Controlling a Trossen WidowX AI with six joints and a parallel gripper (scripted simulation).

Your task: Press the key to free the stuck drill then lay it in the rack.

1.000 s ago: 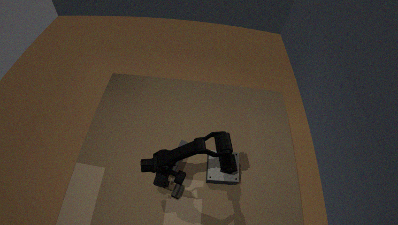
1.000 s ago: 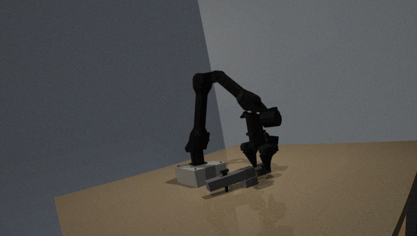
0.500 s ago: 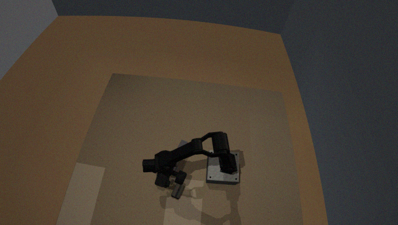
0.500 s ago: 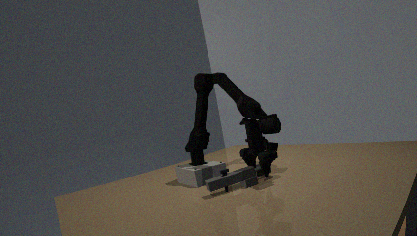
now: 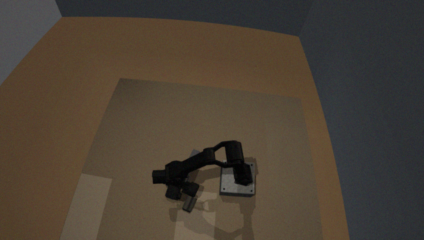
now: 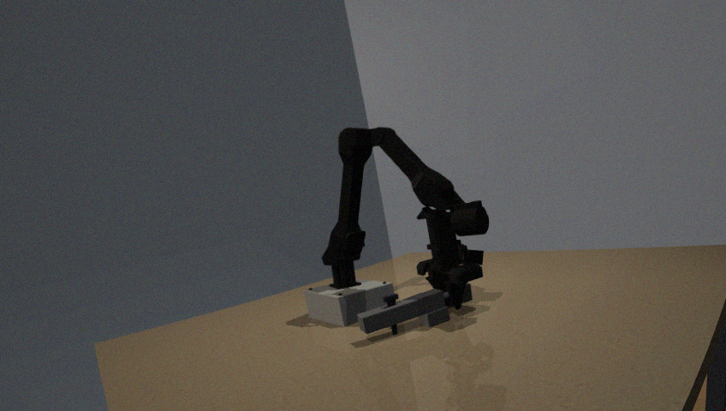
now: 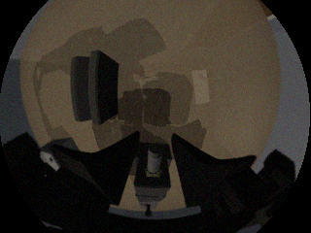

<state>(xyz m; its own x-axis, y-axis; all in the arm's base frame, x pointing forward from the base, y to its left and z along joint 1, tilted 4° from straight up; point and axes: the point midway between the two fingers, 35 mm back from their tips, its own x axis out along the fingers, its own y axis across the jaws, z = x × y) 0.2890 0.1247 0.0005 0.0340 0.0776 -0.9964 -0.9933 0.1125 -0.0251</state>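
The drill (image 7: 155, 159) is a short light-grey cylinder with a yellowish band at its base, sticking out of the dark end of the grey holder (image 5: 194, 153) (image 6: 407, 309) (image 7: 152, 188). My gripper (image 7: 155, 135) (image 6: 456, 305) is partly closed, with its fingers on either side of the drill and a gap between the tips; I see no firm contact. The key (image 6: 391, 300) (image 7: 148, 210), small and black, stands upright through the holder, behind the fingers. The rack (image 5: 189, 204) (image 6: 467, 293) (image 7: 99, 88) is a low grooved dark block beside the holder's drill end. In the top view the arm hides the drill.
The arm's pale base box (image 5: 230, 187) (image 6: 330, 305) stands close to the holder's far end. A small grey block (image 6: 437, 317) is under or beside the holder near the drill end. Arm shadows cross the table.
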